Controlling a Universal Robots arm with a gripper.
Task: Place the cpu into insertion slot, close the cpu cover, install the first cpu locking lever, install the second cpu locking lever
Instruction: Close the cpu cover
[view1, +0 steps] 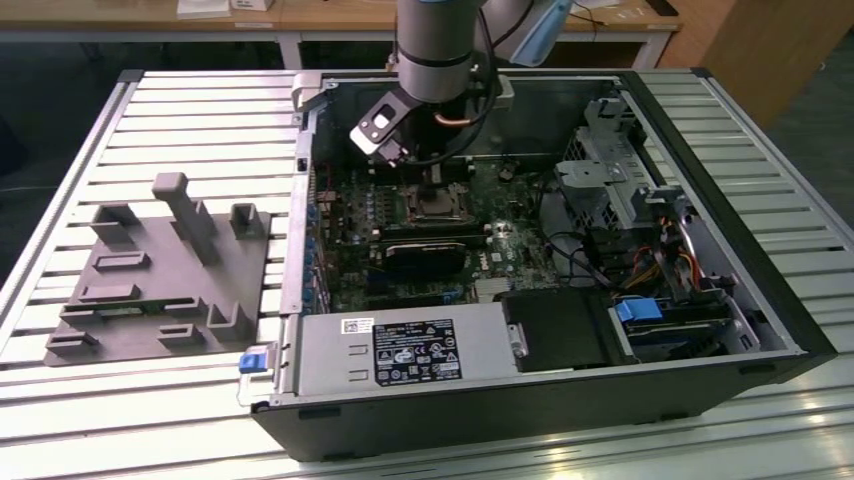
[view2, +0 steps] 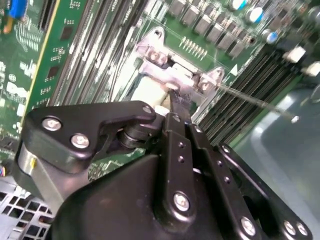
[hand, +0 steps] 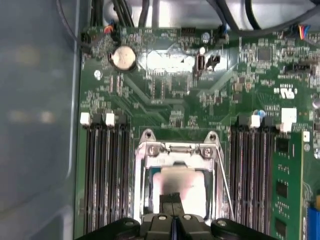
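Green board (hand: 175, 100) covers the floor of an open computer case (view1: 787, 330). The case lies on a table (view1: 200, 110) made of pale metal strips. The grey robot arm (view1: 434, 50) reaches down into the case, right above the insertion slot (view1: 437, 205).

The cpu (hand: 182, 181) lies flat in the slot, with its shiny silver face up. The cpu cover (hand: 175, 149) looks to lie down flat around it, so the chip shows through the big square window.

In both wrist views the black gripper (hand: 172, 198) (view2: 172, 99) is low over the near edge of the chip. Its two fingers (hand: 166, 205) are pressed together, with just a thin line between them. I cannot tell if the tips touch the chip or the cover.

A thin locking lever (view2: 260, 102) sticks out on a slant from one corner of the cover and hangs over the long black slots (hand: 102, 175).

A round silver battery (hand: 123, 58) sits farther up the board.

On the exterior view's left, a grey holder tray (view1: 147, 300) rests on the table beside the case.
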